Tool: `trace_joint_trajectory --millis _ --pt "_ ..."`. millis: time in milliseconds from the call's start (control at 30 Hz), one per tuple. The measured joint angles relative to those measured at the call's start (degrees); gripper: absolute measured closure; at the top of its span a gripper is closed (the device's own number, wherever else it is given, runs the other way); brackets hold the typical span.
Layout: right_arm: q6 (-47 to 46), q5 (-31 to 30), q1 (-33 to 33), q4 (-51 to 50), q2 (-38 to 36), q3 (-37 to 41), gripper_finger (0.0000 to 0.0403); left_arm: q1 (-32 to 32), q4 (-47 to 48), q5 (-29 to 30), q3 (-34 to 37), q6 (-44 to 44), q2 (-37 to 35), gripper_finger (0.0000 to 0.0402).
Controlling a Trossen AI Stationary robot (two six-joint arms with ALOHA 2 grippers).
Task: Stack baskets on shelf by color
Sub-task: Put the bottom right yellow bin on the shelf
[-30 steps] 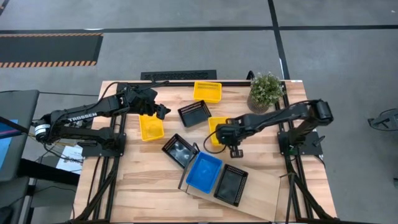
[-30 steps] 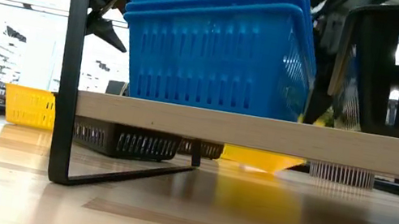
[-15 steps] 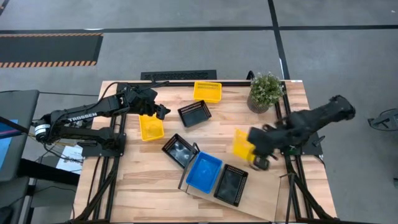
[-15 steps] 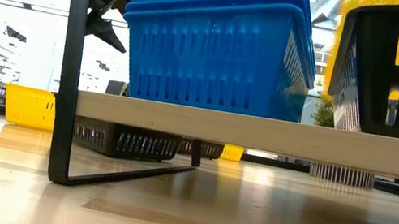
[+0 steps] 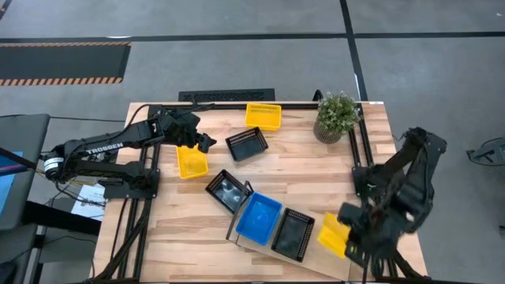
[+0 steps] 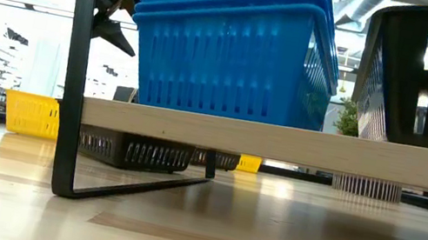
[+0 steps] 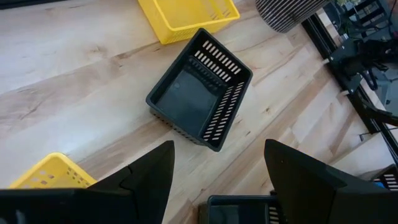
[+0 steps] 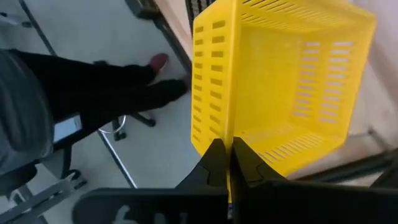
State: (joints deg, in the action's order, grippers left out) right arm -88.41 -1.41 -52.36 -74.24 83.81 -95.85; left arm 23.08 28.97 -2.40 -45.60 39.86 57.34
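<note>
1. The right gripper (image 8: 227, 163) was clamped on the thin slotted wall of a yellow plastic basket (image 5: 333, 235), holding it tilted at the right end of the shelf (image 5: 335, 256).
2. The shelf, a flat light-wood board with a thin black metal end frame (image 6: 74, 69), carried a blue basket stack (image 5: 259, 218) and a black basket (image 5: 293, 234) side by side.
3. The left gripper (image 7: 214, 165), its fingers wide apart and holding nothing, hovered above the far-left tabletop (image 5: 205, 237).
4. A black rectangular basket (image 7: 200, 89) with ribbed, slotted sides lay on the wood grain ahead of it.
5. Two more yellow baskets (image 5: 192, 162) (image 5: 263, 115) and another black basket (image 5: 229, 190) sat loose.
</note>
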Motion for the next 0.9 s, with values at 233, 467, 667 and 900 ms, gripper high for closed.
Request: trace_joint_trajectory --millis 233,467,667,900 --pt "-2.8 1.3 -4.0 -1.0 9.0 0.0 0.04 0.0 0.0 -0.1 0.0 0.0 0.0 0.0164" --pt "4.8 1.2 -4.6 -1.8 19.4 0.0 0.0398 0.0 0.0 -0.1 0.0 0.0 0.0 0.0164" --pt "9.2 2.1 -4.6 1.5 25.0 0.0 0.0393 0.0 0.0 -0.1 0.0 0.0 0.0 0.0164" --pt "10.9 4.5 -5.1 3.8 26.9 0.0 0.037 0.0 0.0 -0.1 0.0 0.3 0.0 0.0164"
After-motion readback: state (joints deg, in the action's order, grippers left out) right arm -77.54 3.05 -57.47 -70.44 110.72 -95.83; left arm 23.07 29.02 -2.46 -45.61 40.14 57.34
